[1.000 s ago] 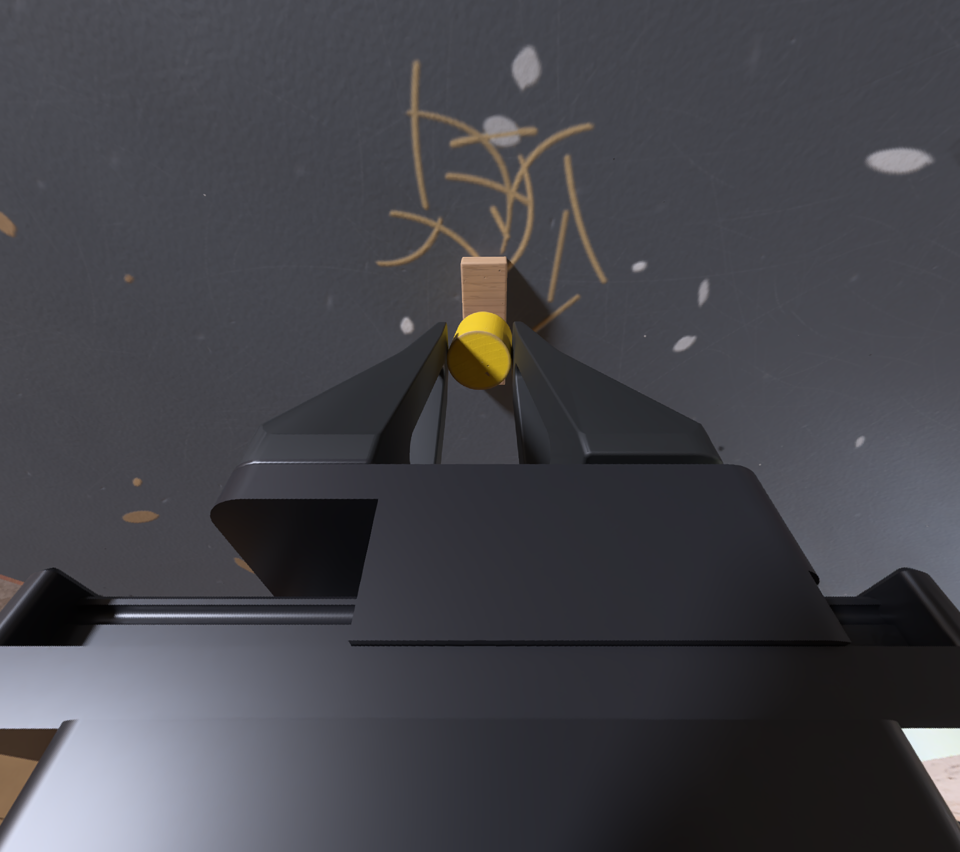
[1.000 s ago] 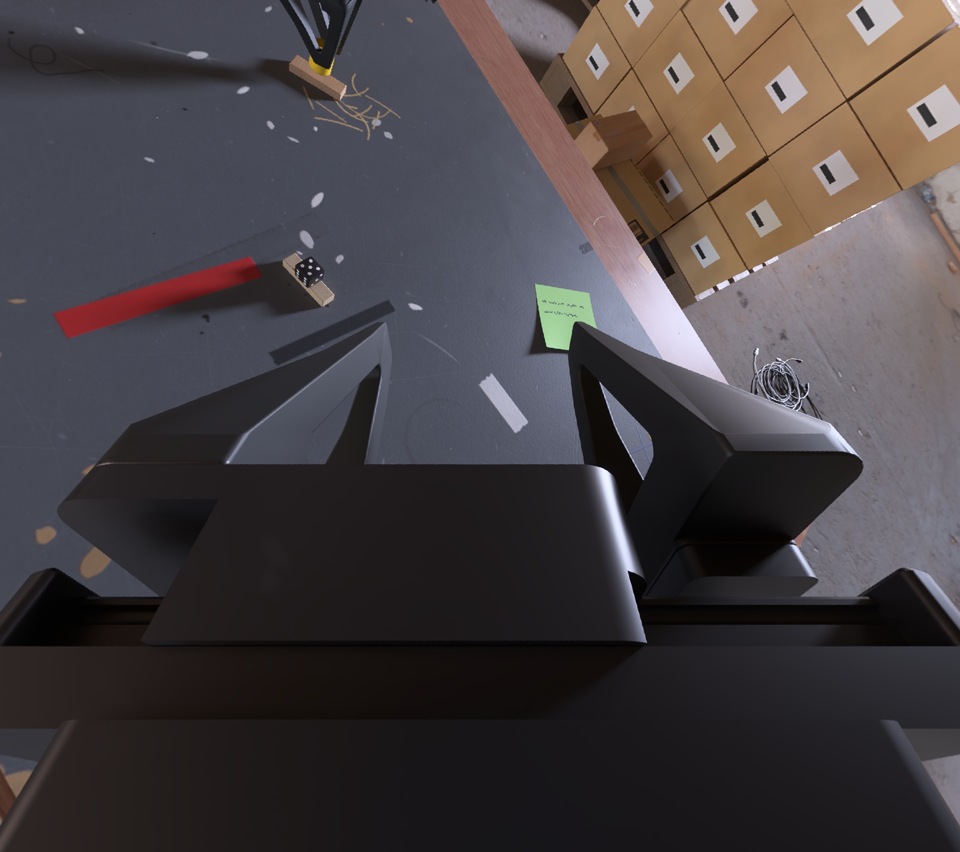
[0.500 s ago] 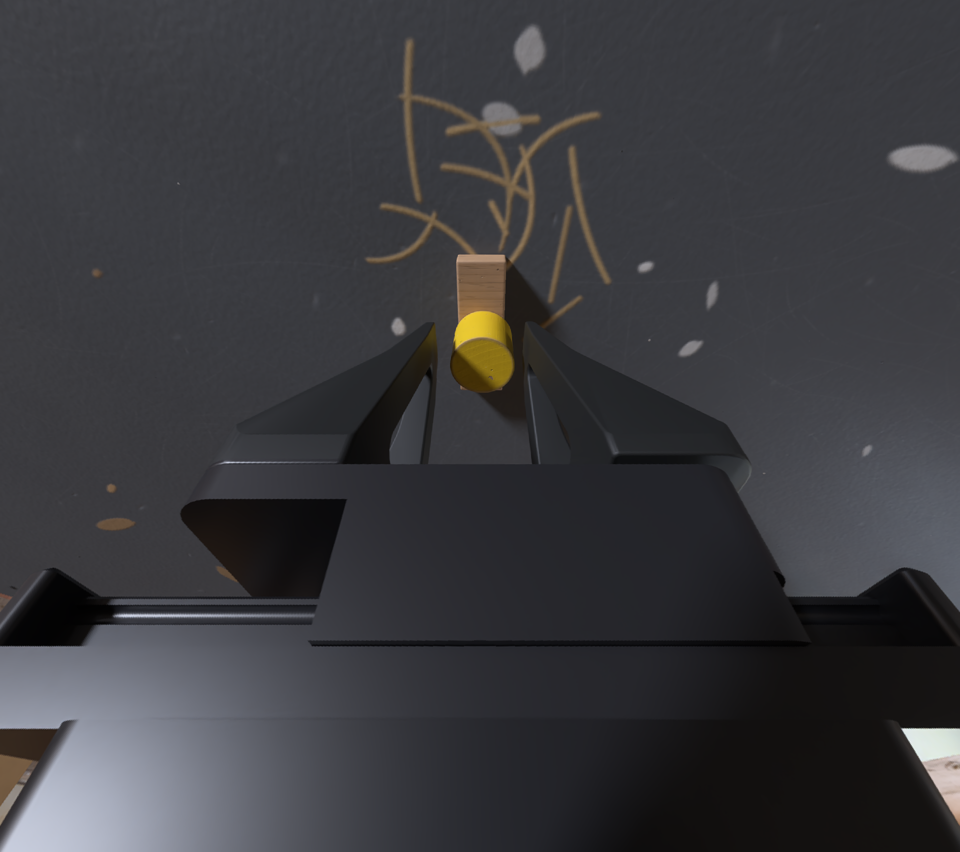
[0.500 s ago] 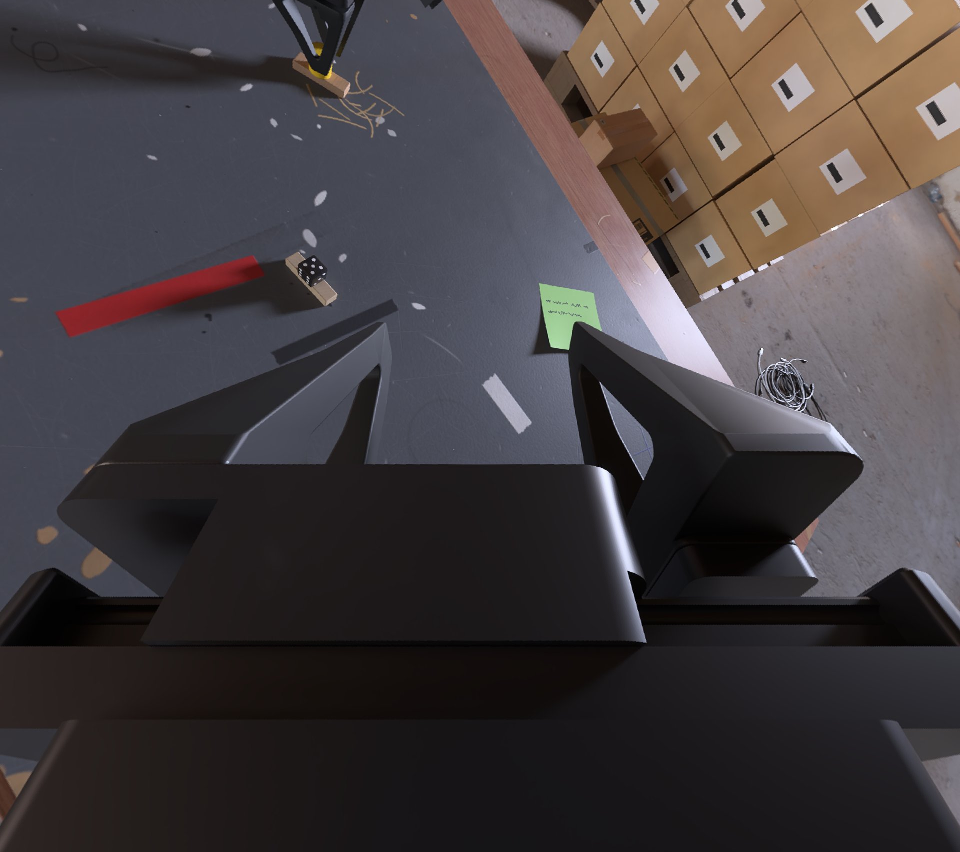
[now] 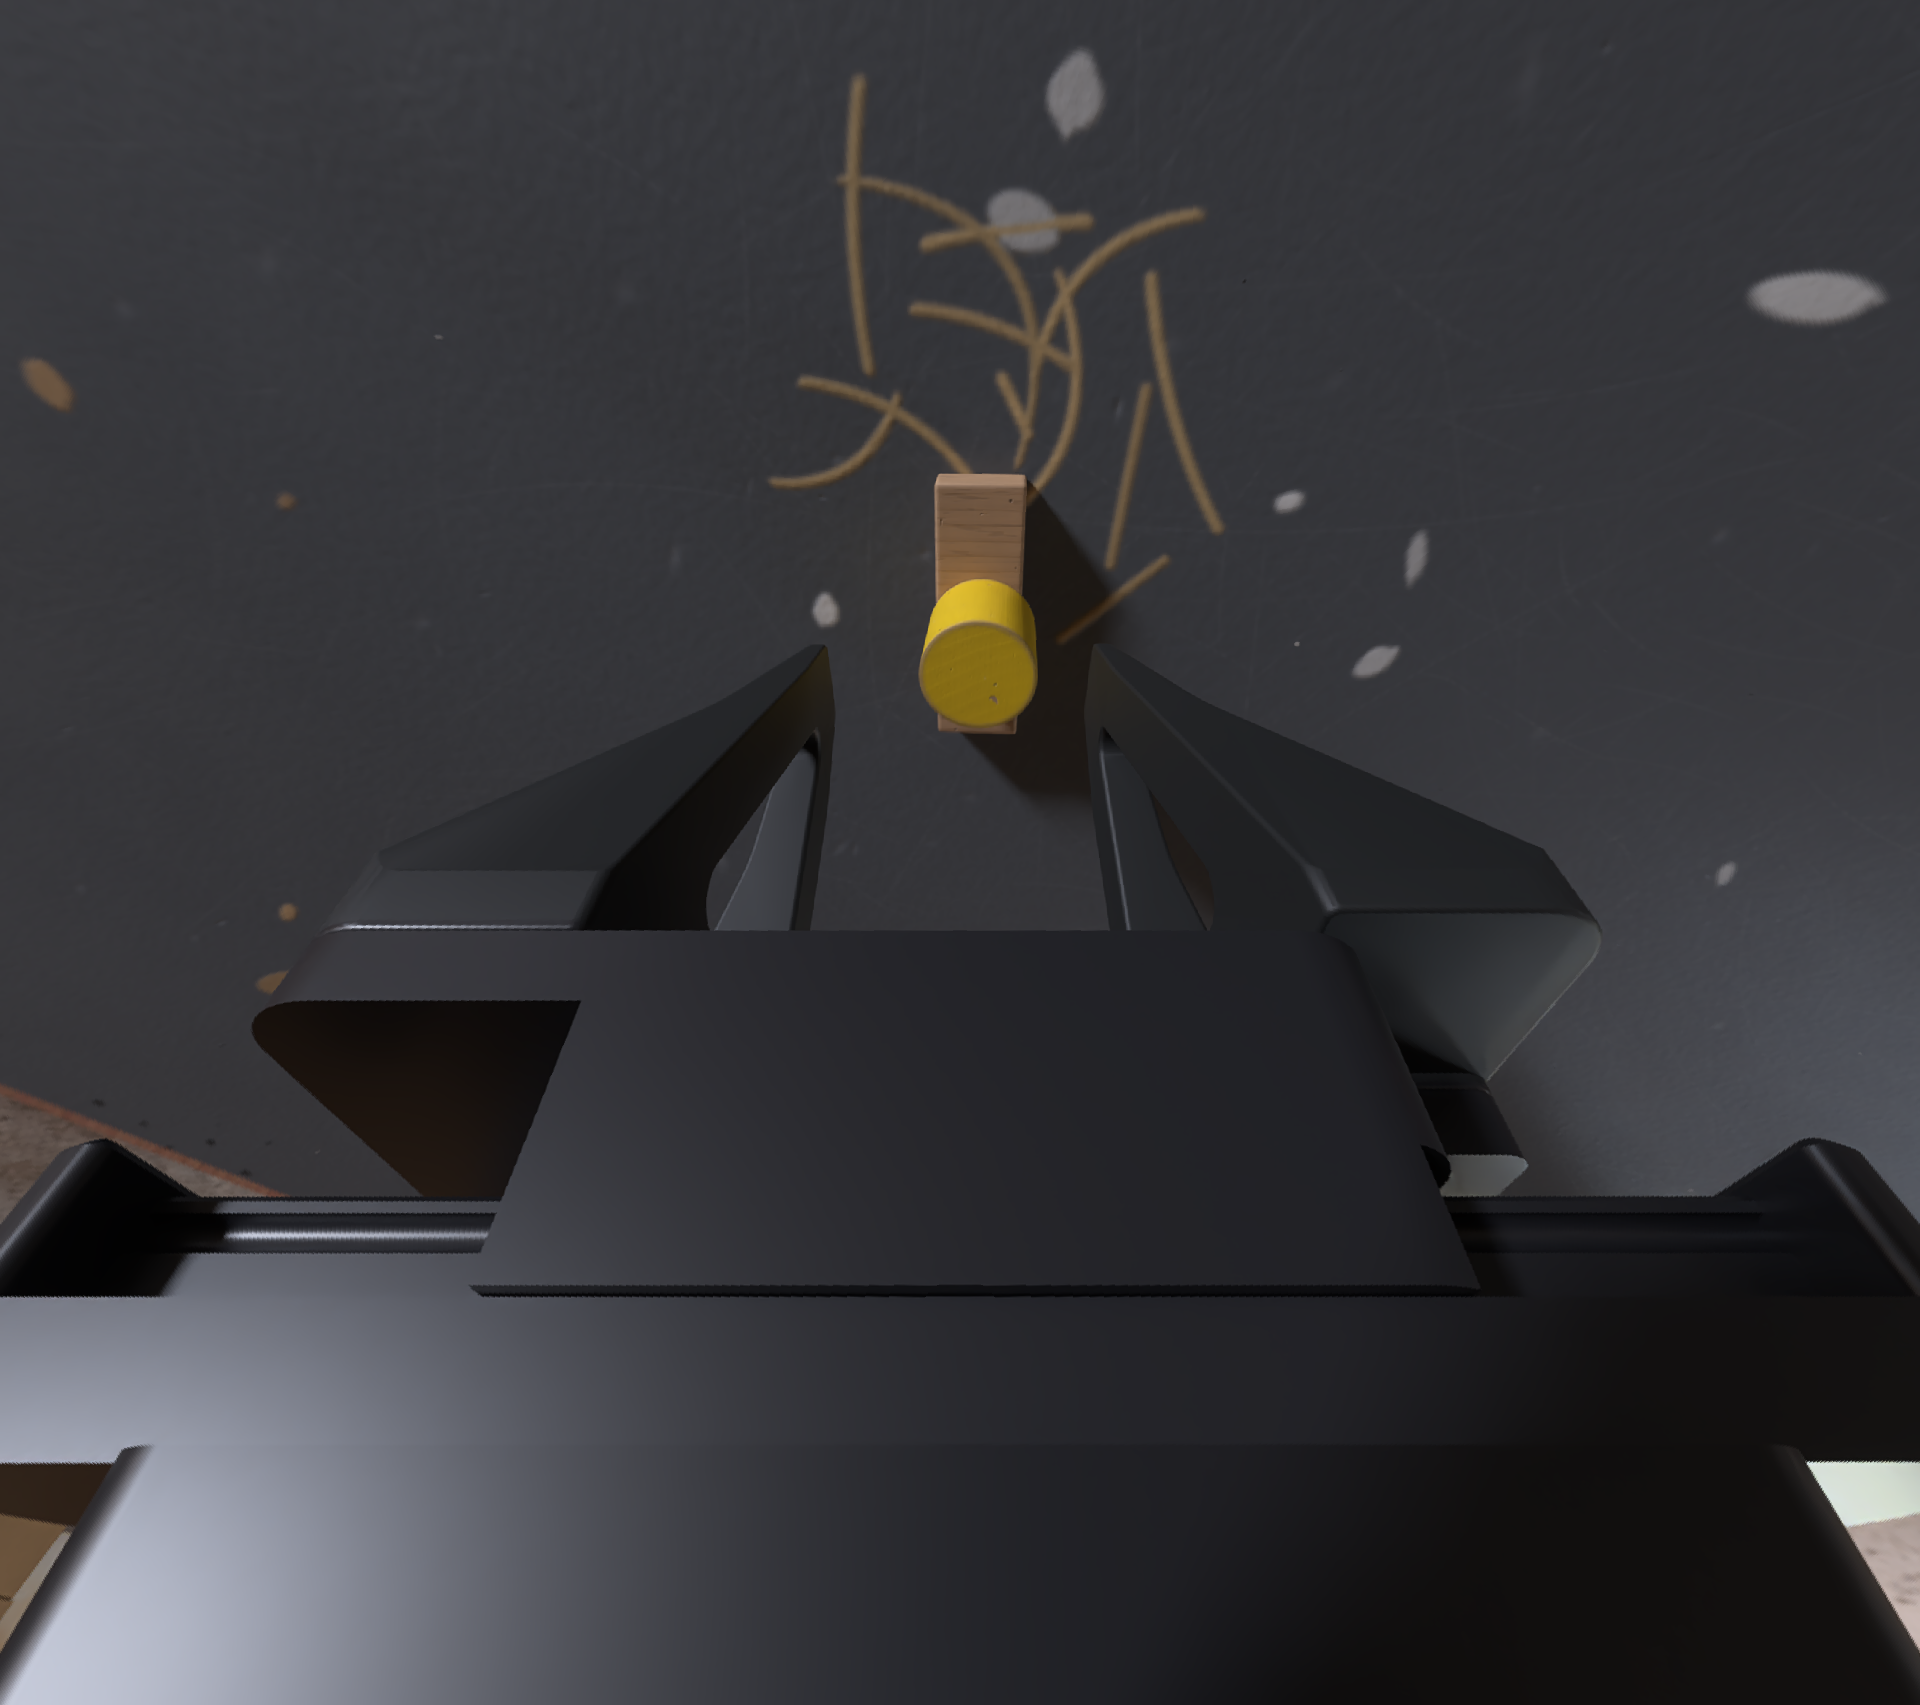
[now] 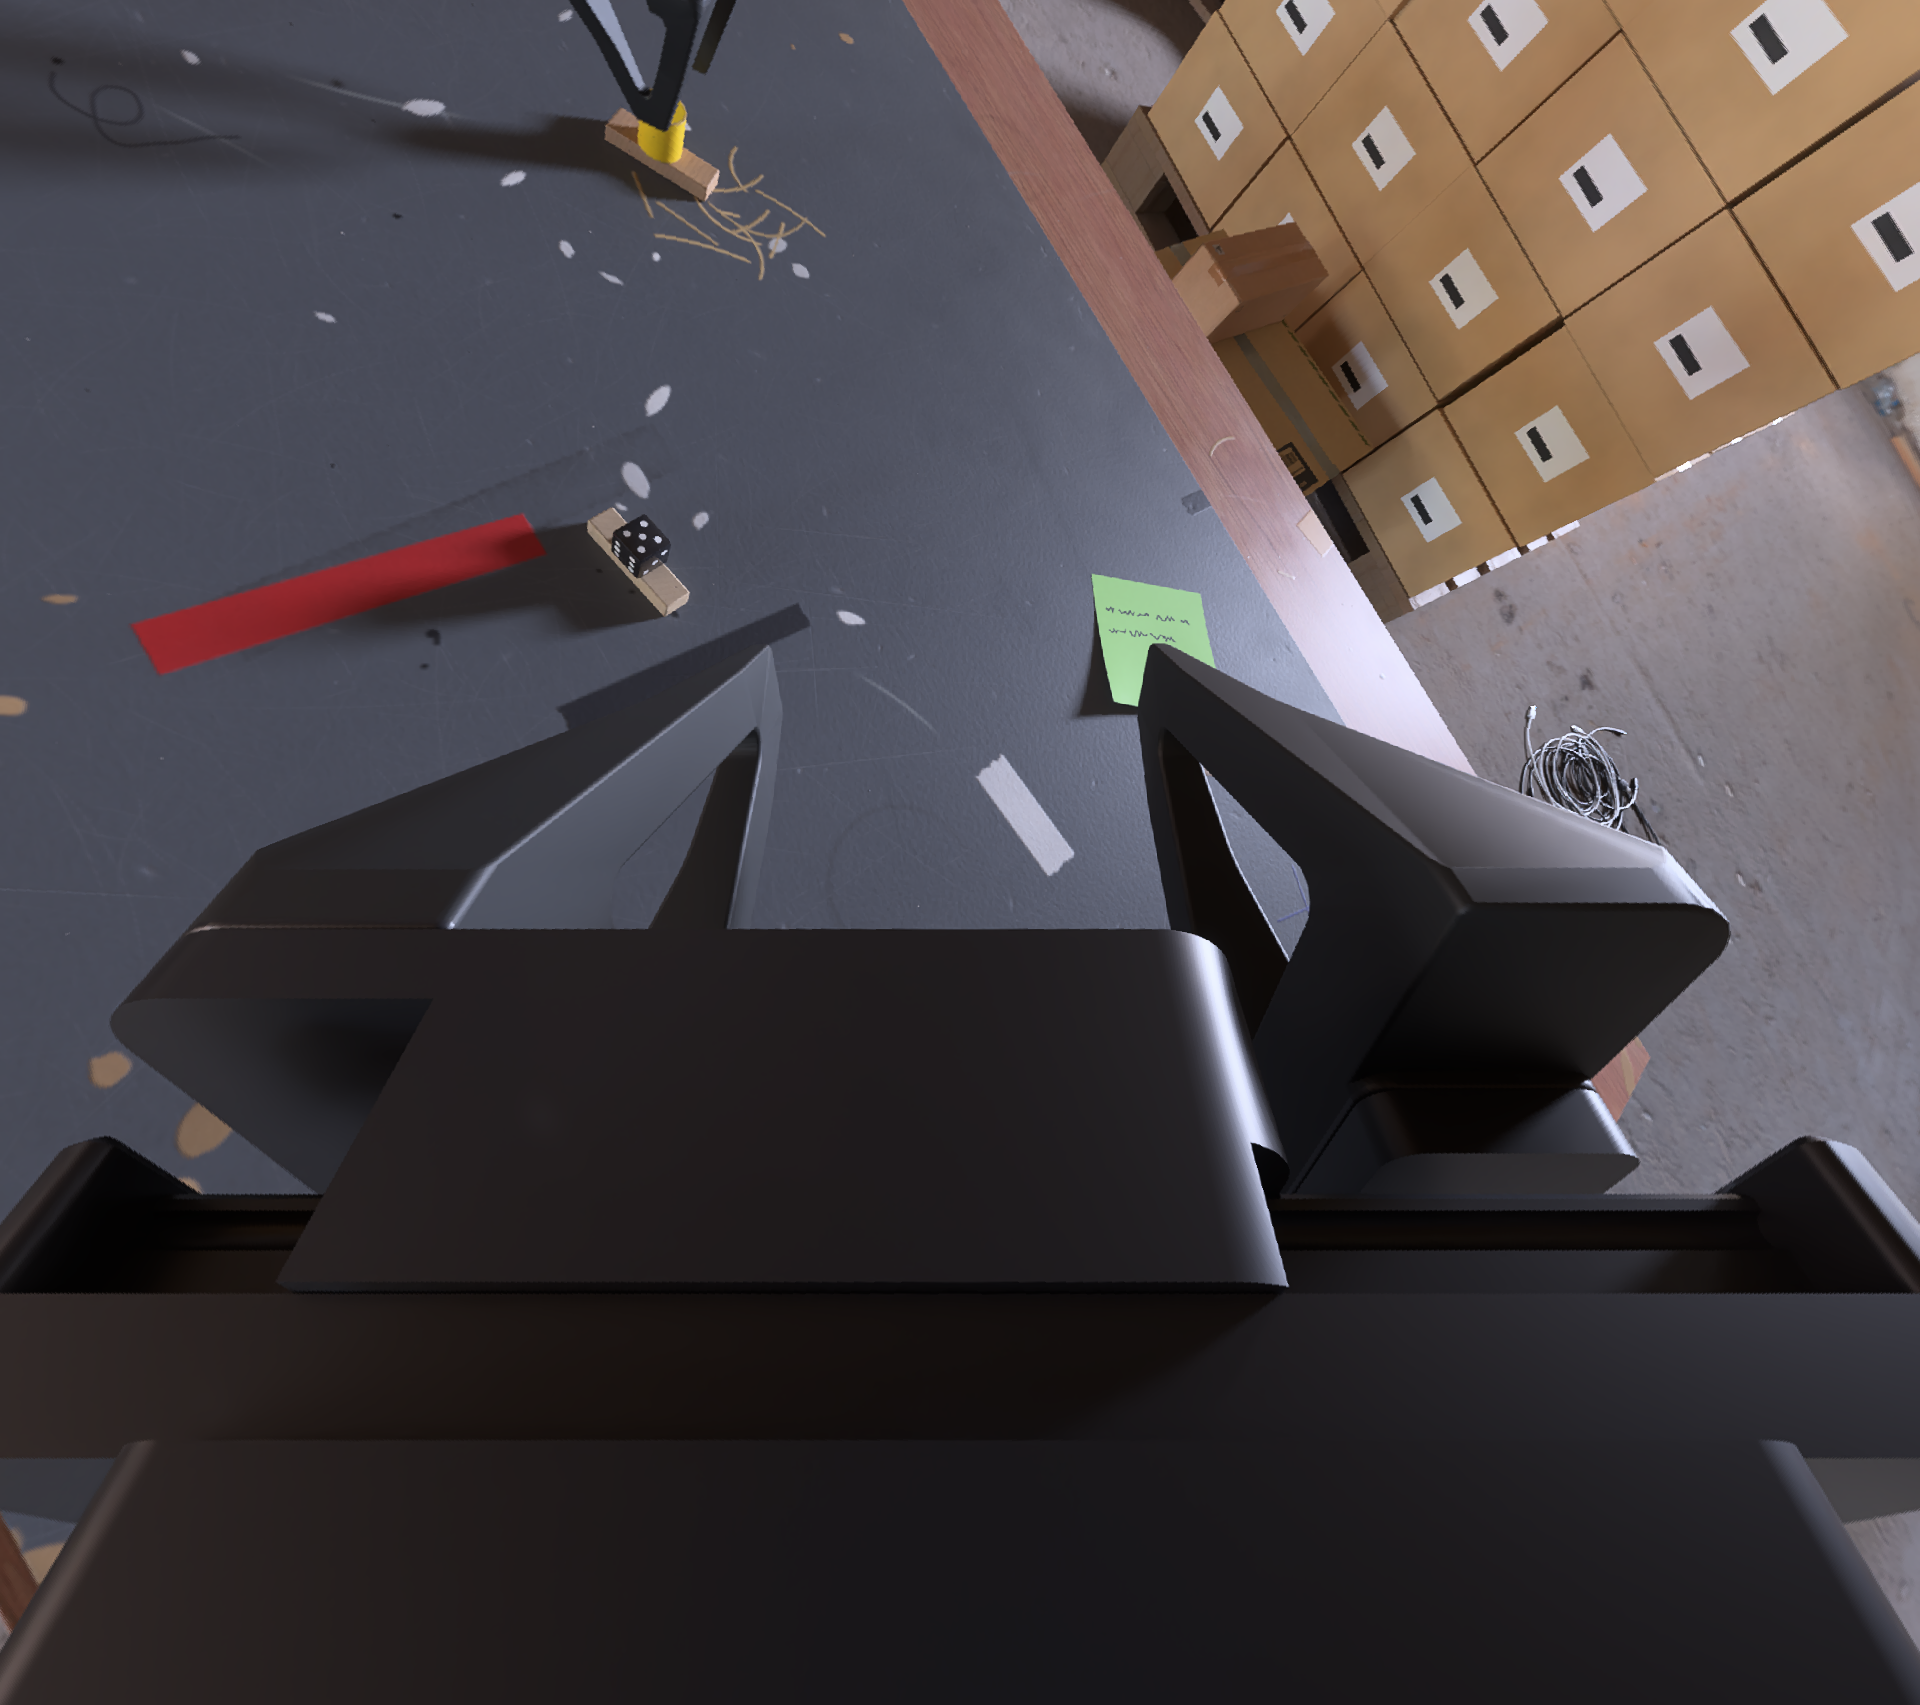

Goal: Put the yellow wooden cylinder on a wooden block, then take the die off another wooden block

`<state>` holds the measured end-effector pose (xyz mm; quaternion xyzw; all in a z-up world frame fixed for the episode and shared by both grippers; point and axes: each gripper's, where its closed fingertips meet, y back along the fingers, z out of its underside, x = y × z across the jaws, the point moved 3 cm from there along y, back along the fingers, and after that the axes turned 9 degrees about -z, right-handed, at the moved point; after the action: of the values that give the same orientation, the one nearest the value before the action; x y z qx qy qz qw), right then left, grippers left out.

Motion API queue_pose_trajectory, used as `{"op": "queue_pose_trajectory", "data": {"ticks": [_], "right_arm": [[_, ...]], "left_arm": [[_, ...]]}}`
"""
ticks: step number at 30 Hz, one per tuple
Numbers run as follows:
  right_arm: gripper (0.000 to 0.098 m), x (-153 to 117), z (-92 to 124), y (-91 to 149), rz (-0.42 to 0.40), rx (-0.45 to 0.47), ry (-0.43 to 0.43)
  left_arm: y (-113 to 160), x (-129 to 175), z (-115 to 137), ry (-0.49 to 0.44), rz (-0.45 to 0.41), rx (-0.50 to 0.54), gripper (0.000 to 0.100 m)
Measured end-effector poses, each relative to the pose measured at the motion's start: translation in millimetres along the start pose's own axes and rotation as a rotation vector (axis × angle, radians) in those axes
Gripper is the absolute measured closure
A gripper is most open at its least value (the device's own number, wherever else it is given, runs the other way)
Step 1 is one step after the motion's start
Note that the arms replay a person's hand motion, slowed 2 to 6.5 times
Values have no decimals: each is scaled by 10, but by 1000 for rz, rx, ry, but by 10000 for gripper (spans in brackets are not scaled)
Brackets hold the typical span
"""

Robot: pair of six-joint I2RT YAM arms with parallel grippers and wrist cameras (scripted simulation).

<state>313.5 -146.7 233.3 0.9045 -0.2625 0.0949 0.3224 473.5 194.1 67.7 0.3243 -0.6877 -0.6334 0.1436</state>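
The yellow wooden cylinder [image 5: 979,661] stands upright on a wooden block [image 5: 978,529] on the dark table. My left gripper [image 5: 958,656] is open, its jaws apart on either side of the cylinder and clear of it. The right wrist view shows the same cylinder [image 6: 662,133] on its block [image 6: 665,157] under the left gripper [image 6: 659,95]. A black die [image 6: 639,545] sits on a second wooden block [image 6: 637,562] nearer to me. My right gripper [image 6: 956,668] is open and empty, above the table to the right of the die.
A red tape strip [image 6: 338,591] lies left of the die's block. A green sticky note [image 6: 1151,632] and a white tape piece [image 6: 1023,814] lie near my right gripper. Straw-like shavings [image 5: 1023,325] lie beyond the cylinder's block. The table edge [image 6: 1174,325] and stacked cardboard boxes [image 6: 1558,149] are at right.
My left gripper has opened, let go of the yellow cylinder on the block, and risen slightly. The right gripper has barely moved.
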Motion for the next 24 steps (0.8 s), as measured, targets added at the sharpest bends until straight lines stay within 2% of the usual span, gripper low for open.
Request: {"op": "queue_pose_trajectory", "data": {"ticks": [6,14,19,24], "right_arm": [[387,-17,-12,-8,-5,2,5],[380,-51,-36,-23,-15,6,16],[373,-64,-46,-21,-17,6,22],[365,-68,-68,17,-12,12,27]], "left_arm": [[332,-39,-79,-22,-56,63,579],[936,-23,-234,-87,-174,175,570],[1344,149,-387,-149,-217,270,564],[1676,469,-569,-218,-199,369,564]]}}
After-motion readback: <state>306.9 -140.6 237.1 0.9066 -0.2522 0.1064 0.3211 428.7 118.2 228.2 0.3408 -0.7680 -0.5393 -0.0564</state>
